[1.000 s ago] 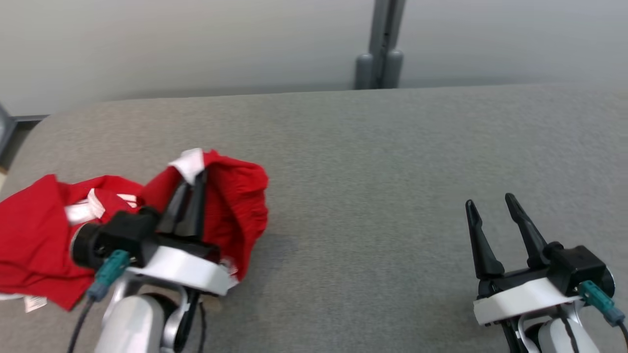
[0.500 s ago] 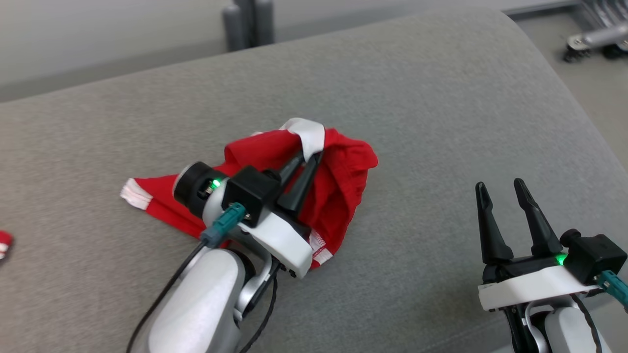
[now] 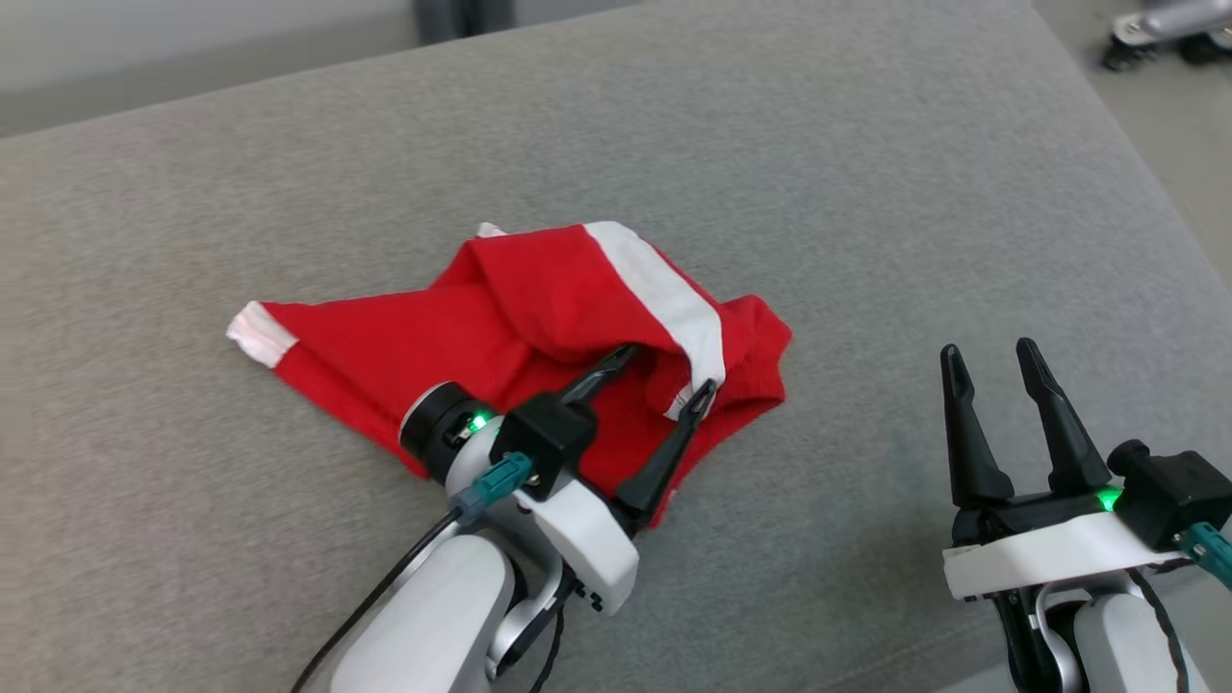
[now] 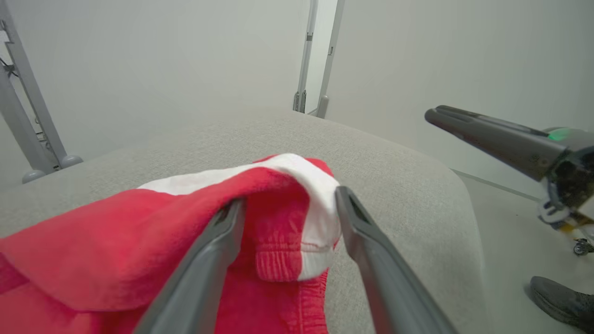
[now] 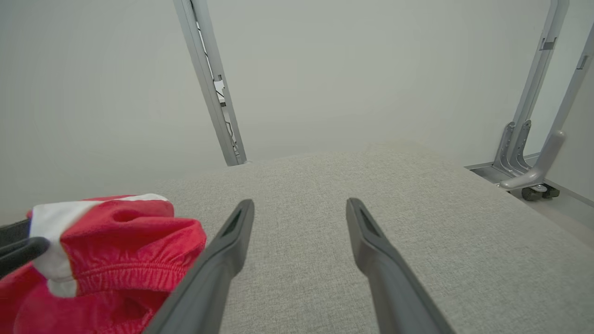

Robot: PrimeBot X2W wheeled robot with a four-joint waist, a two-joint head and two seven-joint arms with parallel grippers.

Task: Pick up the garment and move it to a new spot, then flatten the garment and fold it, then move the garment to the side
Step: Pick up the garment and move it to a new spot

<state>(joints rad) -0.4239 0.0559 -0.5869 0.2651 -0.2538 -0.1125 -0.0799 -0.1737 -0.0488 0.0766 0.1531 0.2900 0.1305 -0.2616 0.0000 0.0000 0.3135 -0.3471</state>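
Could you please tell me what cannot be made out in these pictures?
Head view: near edge of the garment, under the left gripper and its wrist.
Head view: the garment's kind, since it lies crumpled.
Left wrist view: dark object at the bottom right, cut off by the edge.
Head view: wheeled gear, top right, cut off.

Garment [image 3: 500, 318] on grey pad [image 3: 866, 192]; L claw [image 3: 666, 371] splayed over it; R claw [image 3: 989, 350] splayed.
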